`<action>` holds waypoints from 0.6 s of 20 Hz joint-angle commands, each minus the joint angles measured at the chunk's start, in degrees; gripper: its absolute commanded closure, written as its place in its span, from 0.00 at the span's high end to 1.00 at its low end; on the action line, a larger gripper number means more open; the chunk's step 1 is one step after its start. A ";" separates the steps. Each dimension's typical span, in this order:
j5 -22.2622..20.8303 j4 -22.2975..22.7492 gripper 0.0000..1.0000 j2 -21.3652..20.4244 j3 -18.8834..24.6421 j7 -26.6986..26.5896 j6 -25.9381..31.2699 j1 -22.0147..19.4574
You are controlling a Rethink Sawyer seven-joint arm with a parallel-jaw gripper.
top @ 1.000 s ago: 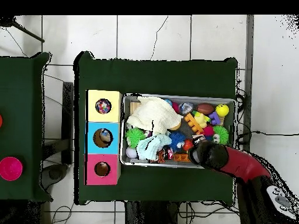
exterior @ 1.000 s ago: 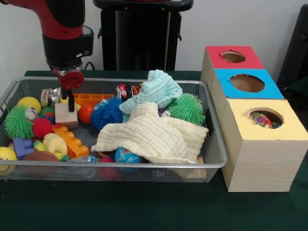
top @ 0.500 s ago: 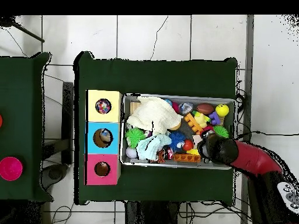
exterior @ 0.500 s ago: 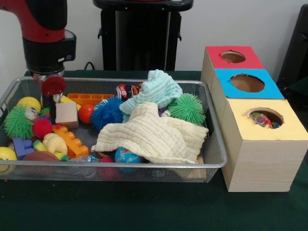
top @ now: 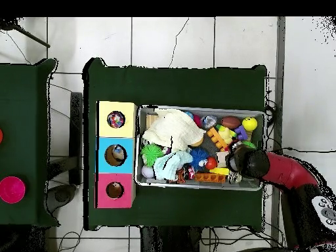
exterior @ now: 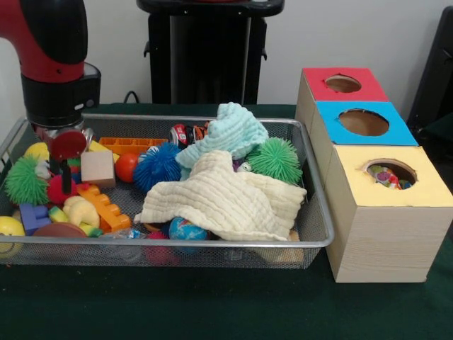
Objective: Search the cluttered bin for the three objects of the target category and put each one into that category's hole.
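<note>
Overhead, arm (top: 275,167) hides bin (top: 197,184) corner

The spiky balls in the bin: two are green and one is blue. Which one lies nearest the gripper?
The green spiky ball at the bin's left end, just beside the gripper; the blue ball and other green ball lie farther right.

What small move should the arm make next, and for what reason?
Probably a short descent. The gripper hangs at the bin's end, just above the red ball beside the green spiky ball, holding nothing visible. Whether its fingers are open is not visible.
</note>
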 commanded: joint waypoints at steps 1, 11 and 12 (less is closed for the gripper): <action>-4.74 -3.83 1.00 3.02 6.42 -14.48 4.52 -0.81; -5.30 -2.78 0.00 3.42 7.23 -12.83 3.76 -2.09; -5.89 -2.90 0.00 3.48 7.26 -12.95 2.76 -2.28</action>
